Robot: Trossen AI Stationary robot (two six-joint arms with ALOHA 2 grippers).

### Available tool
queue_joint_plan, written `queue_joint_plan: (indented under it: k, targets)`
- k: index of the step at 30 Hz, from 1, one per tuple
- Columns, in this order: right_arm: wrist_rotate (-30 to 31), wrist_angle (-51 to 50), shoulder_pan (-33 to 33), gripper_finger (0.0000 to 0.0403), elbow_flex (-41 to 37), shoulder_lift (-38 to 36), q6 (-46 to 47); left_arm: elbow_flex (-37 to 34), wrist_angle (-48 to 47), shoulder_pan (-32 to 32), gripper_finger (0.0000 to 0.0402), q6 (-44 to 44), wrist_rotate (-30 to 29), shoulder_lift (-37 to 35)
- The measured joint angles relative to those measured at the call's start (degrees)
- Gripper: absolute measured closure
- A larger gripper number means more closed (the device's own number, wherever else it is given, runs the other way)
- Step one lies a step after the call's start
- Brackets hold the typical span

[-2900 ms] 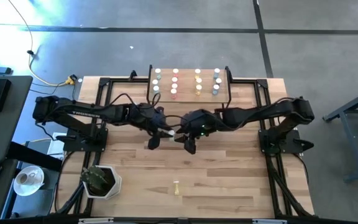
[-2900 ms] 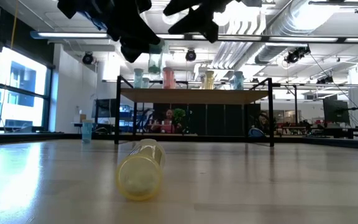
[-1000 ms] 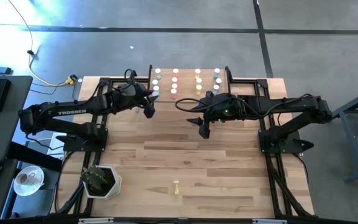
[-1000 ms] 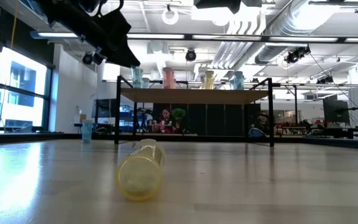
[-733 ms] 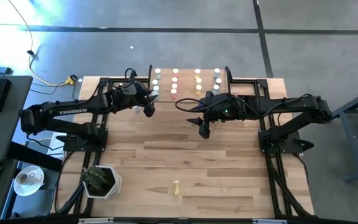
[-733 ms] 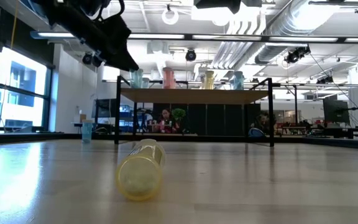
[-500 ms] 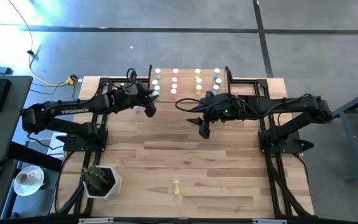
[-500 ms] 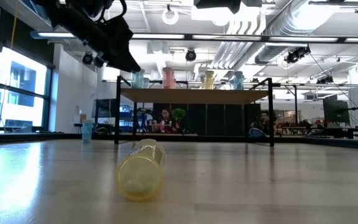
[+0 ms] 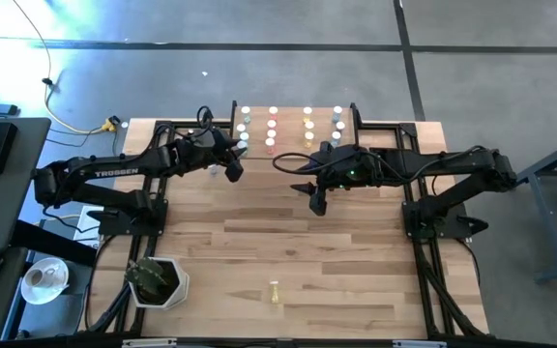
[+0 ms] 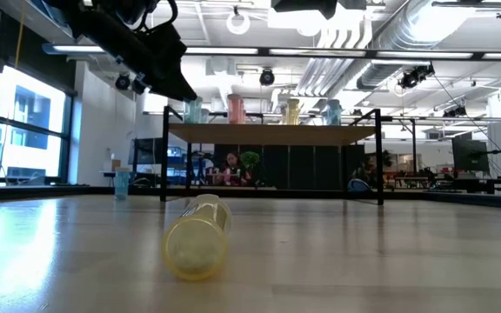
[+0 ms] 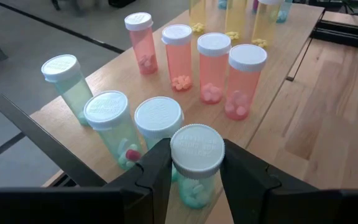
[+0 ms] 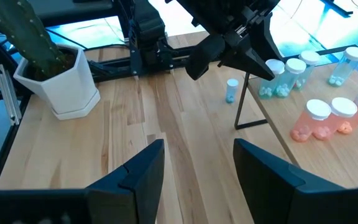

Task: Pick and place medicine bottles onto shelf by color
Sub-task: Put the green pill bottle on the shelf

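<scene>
The light-wood shelf stands at the table's far edge and bears rows of white-capped bottles: green, pink-red, yellow-orange and blue. My left gripper is at the shelf's near left corner, shut on a green bottle. My right gripper hangs open and empty in front of the shelf, right of centre. A yellow bottle lies on its side near the table's near edge. A blue bottle stands on the table left of the shelf. My left gripper pinches the green bottle between its two fingers, at the white cap and the body just under it. The bottle is upright at the near end of the green row. I cannot tell whether its bottom stands on the shelf board.
A white pot with a cactus stands at the table's near left corner. Black frame rails run along the table's left and right sides. The shelf's thin black legs stand on the table.
About three seconds ago both grippers were together over the table's middle. My left gripper has since gone toward the far edge with the green bottle, to the shelf's near left corner, and my right gripper has drawn back rightward. In the last second the left has only edged toward the shelf.
</scene>
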Motion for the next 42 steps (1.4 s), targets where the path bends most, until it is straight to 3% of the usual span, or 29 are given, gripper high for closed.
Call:
queue_joint_plan:
  k: [15,27,42]
  targets:
    - [0.0,0.0,0.0,0.0219,0.0,0.0,0.0,0.0,-0.1,0.0,0.0287,0.5,-1.3,0.0]
    - [0.0,0.0,0.0,0.0219,0.0,0.0,0.0,-0.2,-0.3,0.0,0.0251,0.5,-1.6,0.0]
    - [0.0,0.0,0.0,0.0219,0.0,0.0,0.0,-0.2,-0.1,0.0,0.0249,0.4,-1.1,0.0]
